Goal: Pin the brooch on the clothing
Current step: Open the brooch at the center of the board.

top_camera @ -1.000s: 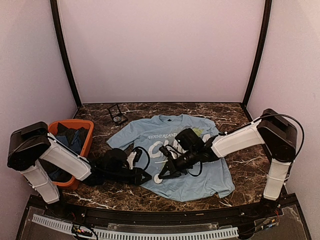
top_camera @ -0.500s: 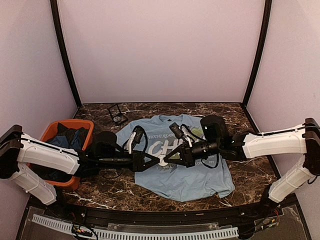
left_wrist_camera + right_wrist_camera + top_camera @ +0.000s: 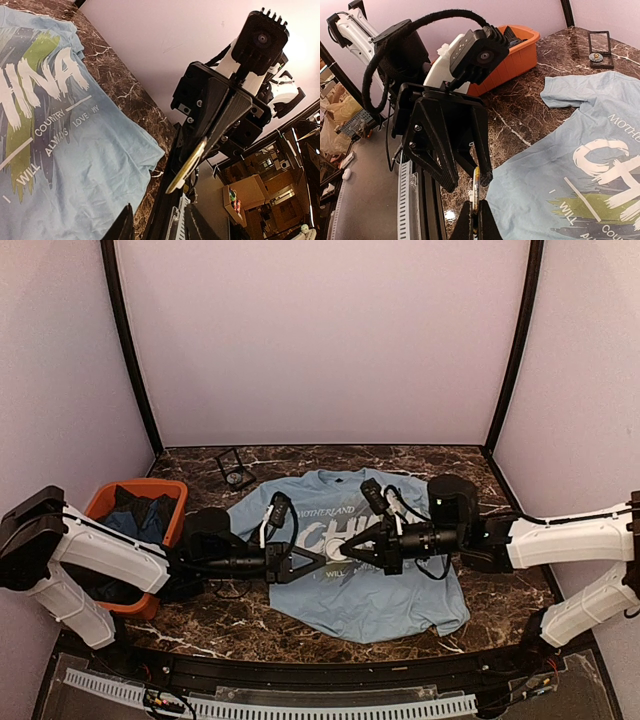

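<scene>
I'm working in a lab test booth: pale walls (image 3: 320, 340) and black corner posts (image 3: 130, 350) box in a marble-patterned table (image 3: 470, 465). Beyond it (left wrist view) I see cardboard boxes (image 3: 245, 192).

1. The table (image 3: 470, 465) has a dark brown, marble-patterned top with pale veins.
2. A light blue T-shirt (image 3: 370, 600) lies spread flat on its middle, collar toward the far edge and white lettering facing up.
3. An orange basket (image 3: 150, 486) stands on the left side, apart from the shirt.
4. A small black-framed square case (image 3: 236, 468) lies near the far edge, just beyond the shirt's left sleeve.
</scene>
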`<act>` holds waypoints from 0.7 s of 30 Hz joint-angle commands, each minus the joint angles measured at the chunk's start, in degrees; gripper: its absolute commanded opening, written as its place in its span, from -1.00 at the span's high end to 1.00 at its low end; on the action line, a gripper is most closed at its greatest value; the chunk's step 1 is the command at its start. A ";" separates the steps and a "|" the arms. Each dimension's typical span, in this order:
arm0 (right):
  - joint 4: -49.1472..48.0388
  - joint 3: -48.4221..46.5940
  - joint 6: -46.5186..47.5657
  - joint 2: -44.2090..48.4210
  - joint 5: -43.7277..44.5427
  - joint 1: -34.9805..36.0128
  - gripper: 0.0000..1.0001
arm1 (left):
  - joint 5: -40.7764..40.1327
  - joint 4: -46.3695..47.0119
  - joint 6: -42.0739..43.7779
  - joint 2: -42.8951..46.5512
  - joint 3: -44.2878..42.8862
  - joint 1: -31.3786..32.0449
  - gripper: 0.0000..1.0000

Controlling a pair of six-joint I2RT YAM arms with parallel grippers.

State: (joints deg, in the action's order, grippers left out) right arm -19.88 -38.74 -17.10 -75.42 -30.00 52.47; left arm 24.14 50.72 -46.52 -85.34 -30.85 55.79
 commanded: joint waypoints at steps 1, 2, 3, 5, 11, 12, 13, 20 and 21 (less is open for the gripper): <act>-3.12 0.94 1.55 1.25 1.11 -0.09 1.00 | 1.74 5.48 -2.15 -0.91 -0.09 0.24 0.30; -3.19 1.02 1.59 1.29 1.04 -0.09 1.00 | 1.76 5.51 -2.20 -1.44 -0.31 0.26 0.29; -3.27 1.03 1.55 1.37 0.96 -0.08 1.00 | 1.87 5.57 -2.22 -1.90 -0.63 0.28 0.27; -3.17 0.95 1.55 1.41 0.91 -0.08 1.00 | 2.01 5.99 -2.41 -2.69 -1.02 0.28 0.26; -3.30 1.36 1.50 1.85 1.24 -0.09 1.00 | 2.53 7.51 -3.32 -4.23 -1.93 0.28 0.26; -3.32 1.46 1.54 1.87 1.26 -0.12 1.00 | 2.51 7.62 -3.40 -4.36 -2.02 0.28 0.26; -3.36 1.59 1.62 1.92 1.27 -0.09 1.00 | 2.38 7.83 -3.53 -4.61 -2.15 0.28 0.26; -4.99 3.58 1.65 2.97 1.92 0.00 1.00 | 1.34 11.39 -4.50 -5.41 -2.02 0.28 0.26; -5.19 3.85 1.63 3.11 2.08 0.01 1.00 | 1.43 11.93 -4.74 -5.90 -2.07 0.33 0.26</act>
State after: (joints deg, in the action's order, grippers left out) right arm -21.98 -36.34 -16.12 -73.97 -29.02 52.47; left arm 25.58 58.46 -50.19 -90.32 -31.92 55.79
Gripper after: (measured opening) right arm 0.009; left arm 0.368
